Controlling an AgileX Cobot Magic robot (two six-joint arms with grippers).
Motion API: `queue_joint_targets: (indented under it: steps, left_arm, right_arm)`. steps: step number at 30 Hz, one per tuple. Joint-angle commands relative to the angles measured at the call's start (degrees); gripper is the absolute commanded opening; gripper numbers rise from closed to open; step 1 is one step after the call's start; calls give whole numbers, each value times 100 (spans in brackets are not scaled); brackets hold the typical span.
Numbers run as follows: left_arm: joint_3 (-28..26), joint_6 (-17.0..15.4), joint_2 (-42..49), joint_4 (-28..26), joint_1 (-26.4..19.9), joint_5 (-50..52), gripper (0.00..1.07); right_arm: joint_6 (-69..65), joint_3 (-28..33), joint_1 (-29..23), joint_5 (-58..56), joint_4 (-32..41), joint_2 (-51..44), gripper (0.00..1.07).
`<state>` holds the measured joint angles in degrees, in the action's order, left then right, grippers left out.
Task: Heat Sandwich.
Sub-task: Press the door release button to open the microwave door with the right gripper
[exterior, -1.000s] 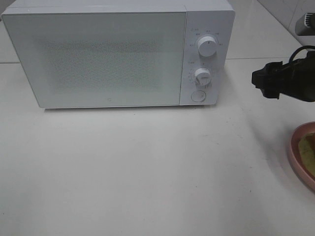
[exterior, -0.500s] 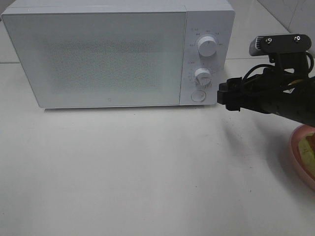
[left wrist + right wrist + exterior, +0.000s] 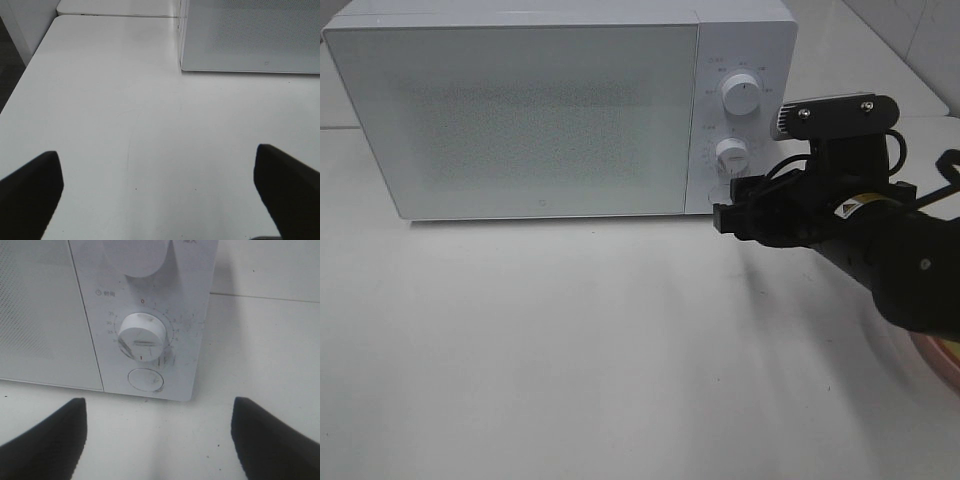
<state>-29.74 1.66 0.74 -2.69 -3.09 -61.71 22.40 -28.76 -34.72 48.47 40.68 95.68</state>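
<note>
Two black grippers both had their jaws spread wide, holding nothing. The right gripper (image 3: 725, 216) hung just in front of the boxy white microwave oven (image 3: 540, 120), whose door was closed, facing the round push button (image 3: 145, 380) below the lower white dial (image 3: 142, 336). The left gripper (image 3: 160, 197) hovered over the white tabletop (image 3: 125, 125). The sandwich was hidden; only a sliver of the round pink plate (image 3: 948, 362) showed past the right arm.
</note>
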Motion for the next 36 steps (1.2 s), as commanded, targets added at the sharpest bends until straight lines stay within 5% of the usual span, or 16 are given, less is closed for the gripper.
queue_joint_targets:
  steps: [1,19,36]
  left_arm:
    - [17,-29,86,-52,23,17,96]
    - [17,-29,86,-52,23,17,96]
    - [17,-29,86,-52,23,17,96]
  right_arm:
    - [74,-6,-281,378,332,92,76]
    - [-201,-6,-831,561,636,252,76]
    - [-5002,-6,-831,407,636,252,75]
